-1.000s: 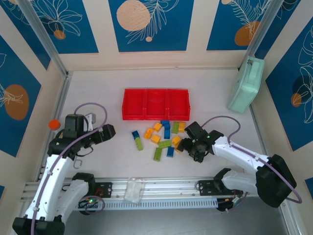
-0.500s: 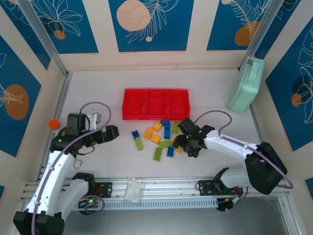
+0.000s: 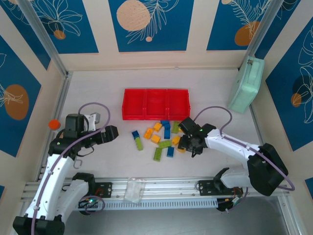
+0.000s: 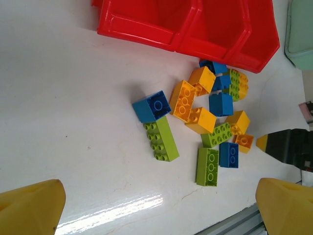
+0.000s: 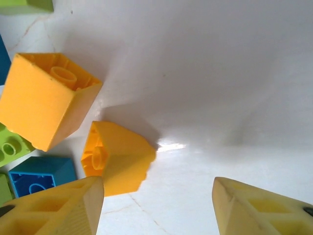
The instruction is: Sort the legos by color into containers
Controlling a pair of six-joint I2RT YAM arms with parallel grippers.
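**Legos** (image 3: 161, 137) in blue, lime green and yellow-orange lie in a loose heap on the table (image 3: 98, 93), just in front of the containers (image 3: 146, 116), a row of three joined red bins. As far as we can see, every bin is bare, so we judge the sorting to be at its first pick.

**Step in hand.** The right gripper (image 3: 185, 143) is lowered over the right fringe of the heap. In its wrist view, the right gripper (image 5: 157, 183) has its jaws parted and clasps nothing. A small orange brick (image 5: 117, 161) lies tipped on the table just beside the left-hand finger (image 5: 73, 200). We cannot tell whether the two touch. The other finger (image 5: 254, 205) stands well apart from it. A larger orange brick (image 5: 46, 98) sits near, with a blue brick (image 5: 39, 178) below it.

**Next move.** We judge that the jaws must centre on the small brick and clench on its flat sides without catching its neighbours. The brick must then be lifted and carried to one bin, which would be kept for orange.

**Pose.** The right arm reaches from its base forward and to the left, forearm low and wrist bent down. The left arm is folded at the elbow, and the left gripper (image 3: 110, 132) points toward the heap from the left, well apart from the nearest bricks. In its wrist view the left gripper (image 4: 160, 191) is spread wide and empty above bare table.
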